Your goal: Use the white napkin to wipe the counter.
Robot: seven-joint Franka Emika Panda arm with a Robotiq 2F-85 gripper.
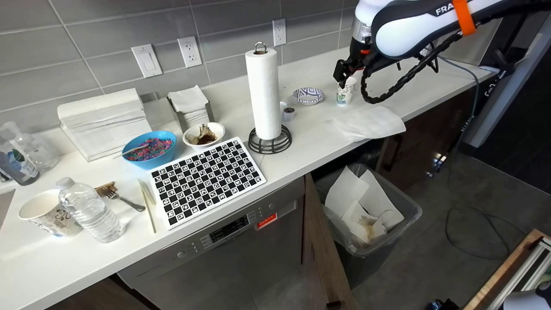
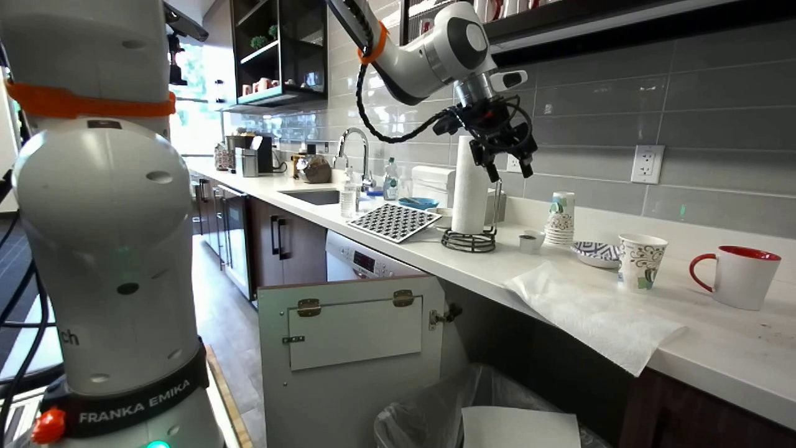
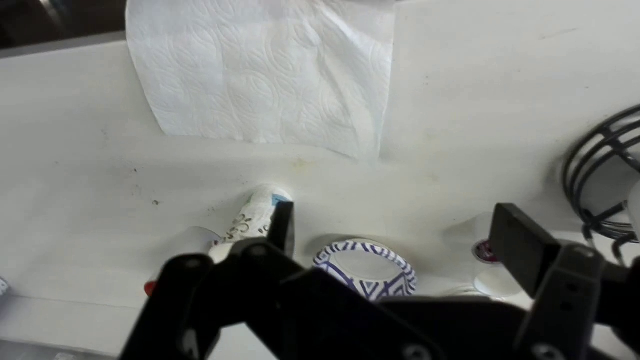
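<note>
White napkin (image 2: 591,314), overhanging the counter (image 2: 715,330), lower than pincer (image 2: 510,172), well apart

Below the matt claw (image 2: 510,173), the white napkin (image 3: 260,85) is embossed paper, lightly creased, the counter (image 3: 465,110) smooth; behind the claw, wall tiles (image 2: 597,127) look glossy; lower, to its side, the wire stand (image 2: 469,242) looks metal

Gray tile wall (image 1: 129,28) is lining bkgd.; window (image 2: 200,129) is glowing; dk. wall cab. (image 2: 305,56) is hanging nr. it; gray flr. (image 1: 424,258) is showing.
</note>
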